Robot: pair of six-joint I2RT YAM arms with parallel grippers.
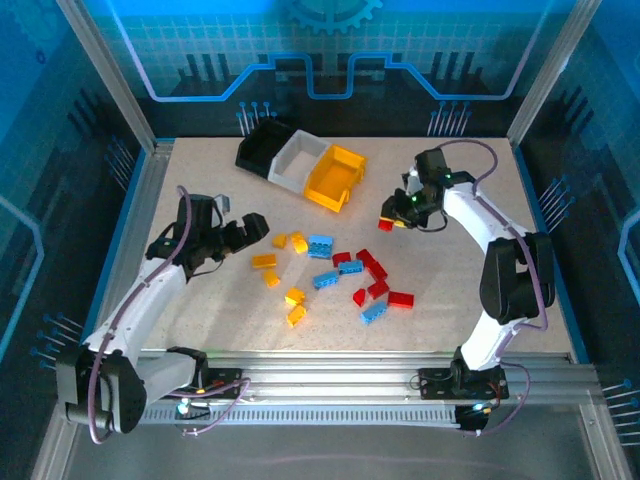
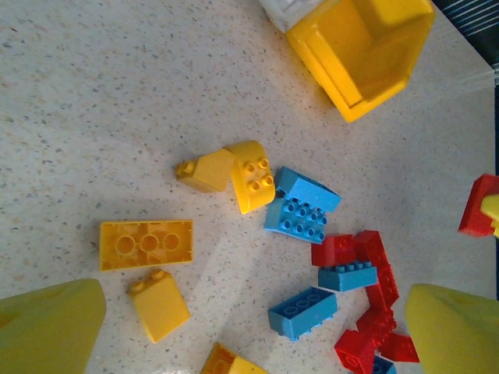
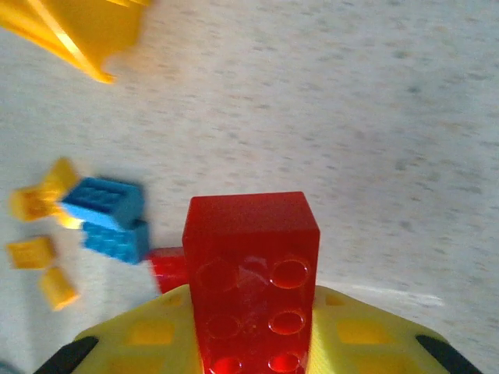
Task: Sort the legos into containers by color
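Right fingers (image 3: 355, 333) pinching red lego (image 3: 251, 265), near yellow bin (image 1: 325, 192), to its right. Left fingers (image 2: 47, 327) spread wide over yellow legos (image 2: 146, 244) at pile's left. Blue legos (image 2: 302, 206), red legos (image 2: 347, 249) loose mid-counter (image 1: 440, 290). Far side, joined row: black bin (image 1: 255, 155), white bin (image 1: 290, 172), yellow bin.

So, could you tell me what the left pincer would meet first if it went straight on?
Probably the small yellow brick or the blue brick, both framed between the left pincer's open fingers; depth is unclear.
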